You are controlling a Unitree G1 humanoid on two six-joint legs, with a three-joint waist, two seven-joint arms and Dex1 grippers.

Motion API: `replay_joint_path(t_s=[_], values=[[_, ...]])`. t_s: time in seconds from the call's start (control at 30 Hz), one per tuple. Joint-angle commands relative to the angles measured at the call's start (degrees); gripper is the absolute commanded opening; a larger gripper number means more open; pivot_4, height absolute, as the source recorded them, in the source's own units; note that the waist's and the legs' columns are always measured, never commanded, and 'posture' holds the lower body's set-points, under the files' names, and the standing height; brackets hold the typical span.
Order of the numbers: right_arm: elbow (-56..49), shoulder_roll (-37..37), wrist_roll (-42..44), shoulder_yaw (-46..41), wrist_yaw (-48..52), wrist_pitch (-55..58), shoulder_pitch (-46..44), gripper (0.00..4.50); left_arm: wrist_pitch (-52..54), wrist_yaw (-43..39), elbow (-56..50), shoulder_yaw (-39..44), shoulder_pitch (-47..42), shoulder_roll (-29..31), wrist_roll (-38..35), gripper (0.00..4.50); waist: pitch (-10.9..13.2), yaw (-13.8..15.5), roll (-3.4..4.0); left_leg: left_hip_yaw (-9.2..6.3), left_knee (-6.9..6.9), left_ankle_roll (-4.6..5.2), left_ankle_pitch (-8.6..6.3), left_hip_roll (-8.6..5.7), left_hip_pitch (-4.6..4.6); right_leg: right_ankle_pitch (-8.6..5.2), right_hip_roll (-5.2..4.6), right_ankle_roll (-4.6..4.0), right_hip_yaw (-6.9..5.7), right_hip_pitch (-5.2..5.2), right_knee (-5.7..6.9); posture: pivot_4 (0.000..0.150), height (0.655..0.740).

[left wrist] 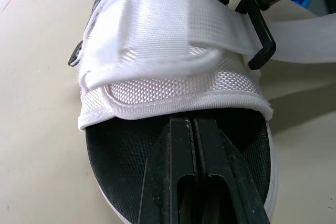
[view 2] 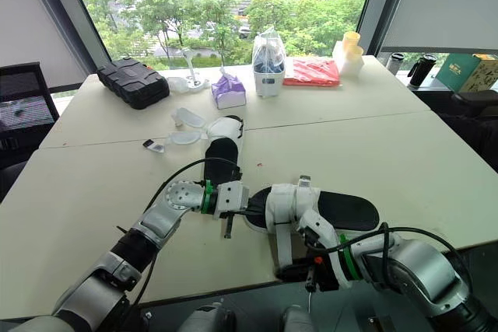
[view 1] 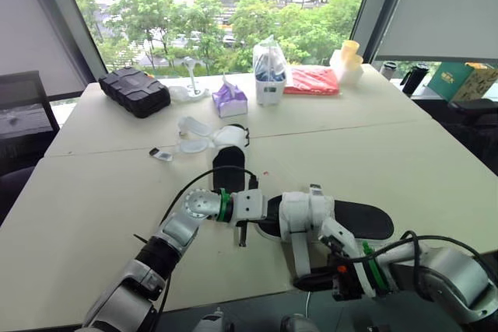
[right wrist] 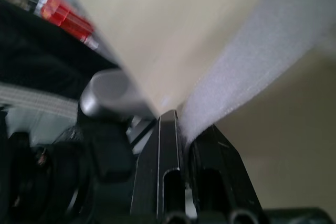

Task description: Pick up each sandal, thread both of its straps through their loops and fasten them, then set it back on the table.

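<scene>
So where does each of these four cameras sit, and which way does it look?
Left eye, right eye: on the head, facing forward-down over the table; both arms show.
Left wrist: looks along left tool at the sandal.
Right wrist: looks along right tool, shut on the strap.
Shared: eyes and left wrist see the sandal.

strap (right wrist: 247,66) blurred, sandal (left wrist: 173,77) footbed partly behind fingers (left wrist: 169,182)

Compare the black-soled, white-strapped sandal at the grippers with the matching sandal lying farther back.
The near sandal lies crosswise, with the left gripper at its toe and the right gripper pinching its strap; the far sandal points away, untouched. Both: black footbeds, white straps.
</scene>
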Motion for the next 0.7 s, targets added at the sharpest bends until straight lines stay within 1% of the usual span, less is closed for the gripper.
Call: replay_joint_path(t_s=[0.03, 0.23, 0.37, 0.5, 0.53, 0.6, 0.7], values=[[-1.44, -1.41, -1.18, 2.49, 1.54, -0.55, 1.57, 0.04, 0.90, -0.55, -0.88, -1.38, 0.94, 0.17, 1.23, 0.00, -0.01, -0.04, -0.01, 0.00, 0.00, 0.00, 0.00, 0.00, 0.00, 0.00, 0.00, 0.01, -0.01, 0.00, 0.00, 0.150, 0.7400], [-4.03, -4.34, 0.11, 0.97, 3.45, -0.64, 3.14, 0.04, 0.87, -0.55, -1.01, -2.10, 1.73, 0.32, 2.28, 0.00, -0.02, 0.06, -0.01, 0.00, 0.00, 0.00, 0.00, 0.00, -0.01, 0.00, -0.02, 0.03, -0.01, 0.00, -0.02, 0.150, 0.7400], [-5.48, -4.37, 1.25, 0.00, 2.88, 0.26, 3.52, 0.04, 1.28, -0.53, -1.19, -2.13, 1.85, 0.13, 2.25, 0.00, -0.02, 0.08, -0.02, -0.02, 0.00, 0.00, 0.00, 0.00, -0.01, 0.00, -0.02, 0.03, -0.03, 0.00, -0.02, 0.150, 0.7400], [-7.79, -4.77, 0.44, -0.76, 2.04, -0.80, 4.21, 0.04, 1.45, -0.52, -1.07, -2.24, 1.71, -0.11, 2.29, 0.00, -0.03, 0.09, -0.02, -0.02, 0.00, 0.00, 0.00, 0.00, -0.01, 0.00, -0.03, 0.04, -0.02, 0.01, -0.02, 0.150, 0.7400], [-8.78, -5.00, 0.79, -1.74, 1.90, -0.82, 3.92, 0.04, 1.42, -0.57, -1.00, -2.33, 1.64, -0.07, 2.42, 0.00, -0.03, 0.09, -0.02, -0.02, 0.00, 0.00, -0.01, 0.00, -0.01, 0.00, -0.03, 0.04, -0.02, 0.01, -0.02, 0.150, 0.7400], [-11.02, -4.63, 4.13, -5.94, 1.63, -0.06, 2.18, 0.04, 1.06, -0.56, -0.56, -2.53, 1.42, 0.02, 2.80, 0.00, -0.02, 0.05, -0.02, -0.01, 0.00, 0.00, 0.00, 0.00, -0.01, 0.00, -0.03, 0.04, -0.02, 0.01, -0.02, 0.150, 0.7400], [-13.77, -6.24, 7.87, -11.12, 2.06, 0.77, -3.11, 0.04, 0.13, -0.54, 0.46, -2.80, 1.05, -0.02, 3.27, 0.00, -0.03, 0.03, -0.01, -0.01, 0.00, 0.00, 0.00, 0.00, -0.01, 0.00, -0.02, 0.04, -0.02, 0.01, -0.02, 0.150, 0.7400]])
